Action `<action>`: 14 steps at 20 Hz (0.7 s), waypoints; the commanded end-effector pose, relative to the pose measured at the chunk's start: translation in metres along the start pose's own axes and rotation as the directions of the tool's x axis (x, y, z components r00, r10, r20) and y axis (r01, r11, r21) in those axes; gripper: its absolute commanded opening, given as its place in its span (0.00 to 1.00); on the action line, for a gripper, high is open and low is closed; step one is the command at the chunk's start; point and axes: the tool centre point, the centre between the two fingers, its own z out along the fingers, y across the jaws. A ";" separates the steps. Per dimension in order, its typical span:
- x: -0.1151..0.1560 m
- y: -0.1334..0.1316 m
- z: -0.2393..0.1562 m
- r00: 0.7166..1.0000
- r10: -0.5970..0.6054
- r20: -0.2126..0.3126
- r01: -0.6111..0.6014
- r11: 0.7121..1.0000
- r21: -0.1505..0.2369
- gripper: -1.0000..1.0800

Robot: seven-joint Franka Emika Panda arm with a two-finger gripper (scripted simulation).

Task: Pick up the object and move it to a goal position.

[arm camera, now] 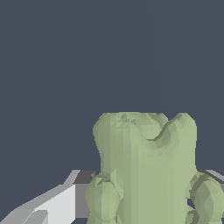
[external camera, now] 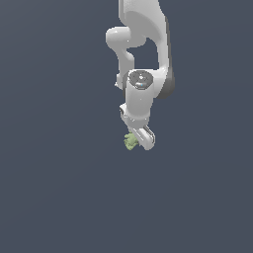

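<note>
The object (external camera: 130, 142) is a small pale green lumpy thing with a bumpy surface. In the exterior view it sits at the tip of the white arm, partly covered by the white gripper (external camera: 137, 140), whose fingers stand on either side of it. In the wrist view the object (arm camera: 146, 170) fills the space between the fingers, with one grey-white finger (arm camera: 65, 199) on one side and a sliver of the other finger (arm camera: 214, 175) on the other side. The gripper is shut on the object. Whether the object rests on the ground or is lifted cannot be told.
A flat dark grey-blue ground (external camera: 59, 188) fills both views. The white arm (external camera: 148, 44) reaches in from the top of the exterior view. No goal marker shows.
</note>
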 end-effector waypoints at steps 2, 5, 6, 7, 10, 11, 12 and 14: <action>-0.032 0.006 -0.023 1.000 -0.001 0.000 0.001 1.000 0.001 0.00; -0.061 0.011 -0.043 1.000 -0.001 0.000 0.001 1.000 0.001 0.00; -0.071 0.012 -0.050 1.000 -0.001 -0.001 0.001 1.000 0.001 0.00; -0.080 0.014 -0.056 1.000 -0.001 -0.001 0.001 1.000 0.001 0.00; -0.108 0.018 -0.076 1.000 -0.001 -0.002 0.001 1.000 0.001 0.00; -0.116 0.020 -0.083 1.000 -0.001 -0.003 0.001 1.000 0.000 0.00; -0.125 0.021 -0.089 1.000 -0.001 -0.003 0.001 1.000 0.000 0.00; -0.140 0.023 -0.100 1.000 -0.001 -0.003 0.001 1.000 0.000 0.00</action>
